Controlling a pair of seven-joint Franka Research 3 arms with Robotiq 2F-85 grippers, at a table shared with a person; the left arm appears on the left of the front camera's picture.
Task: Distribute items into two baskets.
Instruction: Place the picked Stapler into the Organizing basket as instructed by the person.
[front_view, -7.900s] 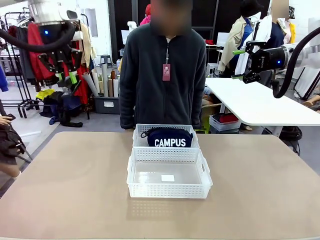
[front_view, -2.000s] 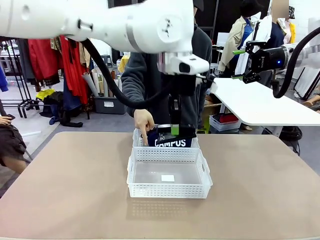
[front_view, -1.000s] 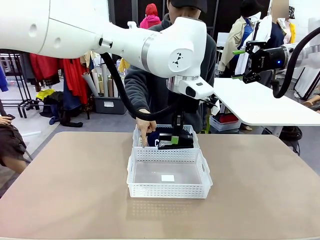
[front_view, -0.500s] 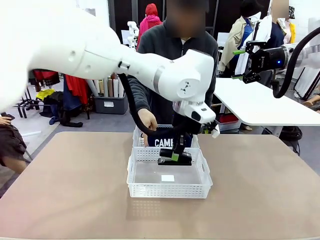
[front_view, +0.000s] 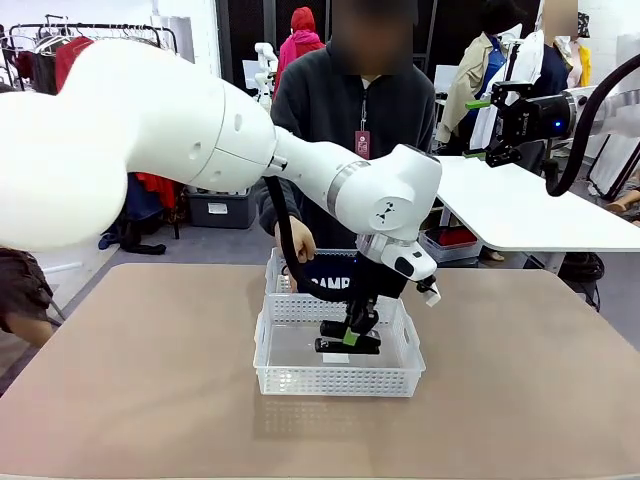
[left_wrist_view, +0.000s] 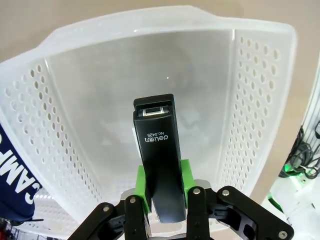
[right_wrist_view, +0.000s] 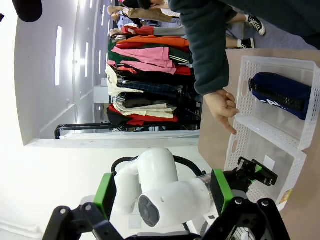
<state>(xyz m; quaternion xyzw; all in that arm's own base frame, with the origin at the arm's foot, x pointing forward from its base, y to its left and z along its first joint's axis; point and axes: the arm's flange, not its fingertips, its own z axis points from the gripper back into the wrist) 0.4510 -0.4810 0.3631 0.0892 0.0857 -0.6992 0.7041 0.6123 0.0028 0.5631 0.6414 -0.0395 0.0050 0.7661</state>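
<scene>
Your left hand (front_view: 349, 338) clamps the stapler (left_wrist_view: 159, 152), marked "deli No.0425", inside the near basket (front_view: 337, 378). Arm hides the pouch (front_view: 325, 284); "AMP" readable, far basket (front_view: 272, 272). Right hand (right_wrist_view: 166, 195) spread wide.

The left arm (front_view: 330, 185) covers most of the pouch (front_view: 322, 282), leaving only part of its print; the stapler (left_wrist_view: 159, 150) hides its rear end between green fingers (left_wrist_view: 142, 187).

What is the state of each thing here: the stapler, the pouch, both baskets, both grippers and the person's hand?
Stapler: held closed in the left gripper, above the near basket's floor.
Pouch: lying in the far basket.
Near basket: holds nothing resting yet.
Far basket: holds the pouch.
Left gripper: shut on the stapler.
Right gripper: open, empty, raised.
Person's hand: at the far basket's rim.
</scene>
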